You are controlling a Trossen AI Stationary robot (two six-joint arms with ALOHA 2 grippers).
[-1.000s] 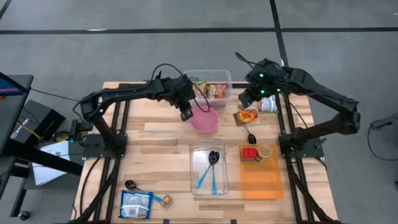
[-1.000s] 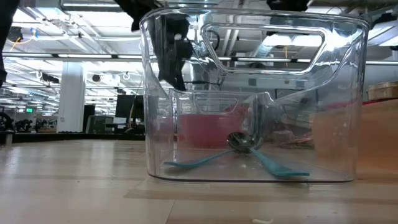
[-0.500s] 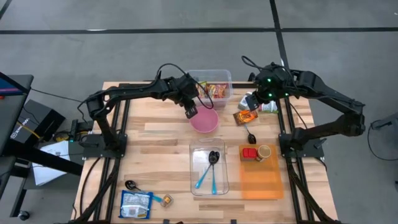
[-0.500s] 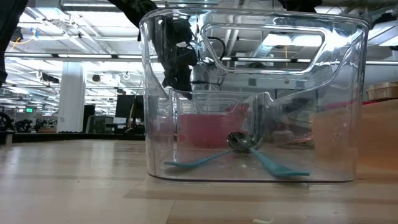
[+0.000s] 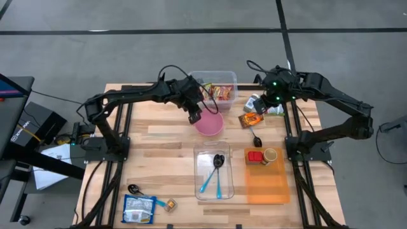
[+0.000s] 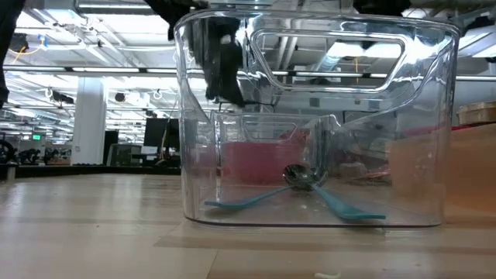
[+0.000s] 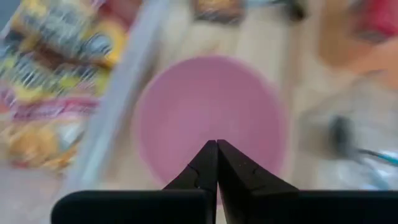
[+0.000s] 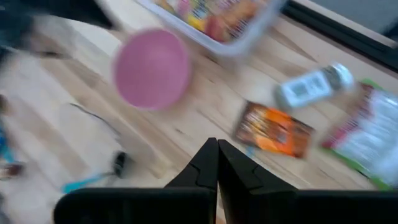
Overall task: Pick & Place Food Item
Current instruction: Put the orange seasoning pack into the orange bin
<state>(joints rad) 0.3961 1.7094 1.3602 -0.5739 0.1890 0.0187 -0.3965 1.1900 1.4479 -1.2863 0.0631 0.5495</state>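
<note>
A pink bowl (image 5: 209,123) stands on the wooden table in front of a clear bin of snack packets (image 5: 215,88). My left gripper (image 5: 194,116) is shut and empty, above the bowl's left rim; the bowl fills the left wrist view (image 7: 208,118). An orange snack packet (image 5: 251,119) lies flat on the table right of the bowl. My right gripper (image 5: 258,103) is shut and empty, hovering just beyond that packet, which also shows in the right wrist view (image 8: 273,132). A small white bottle (image 8: 308,87) and a green-white packet (image 8: 367,134) lie beside it.
A clear container (image 5: 214,173) with two teal-handled black spoons stands at the table's middle near side and fills the low view (image 6: 310,124). An orange tray (image 5: 266,181) carries a red item and a cup. A blue packet (image 5: 138,208) lies near left.
My left gripper has moved a little toward the table's right edge, closer over the pink bowl. My right arm has shifted a little toward the right edge, its gripper staying above the orange packet. Both stay shut.
</note>
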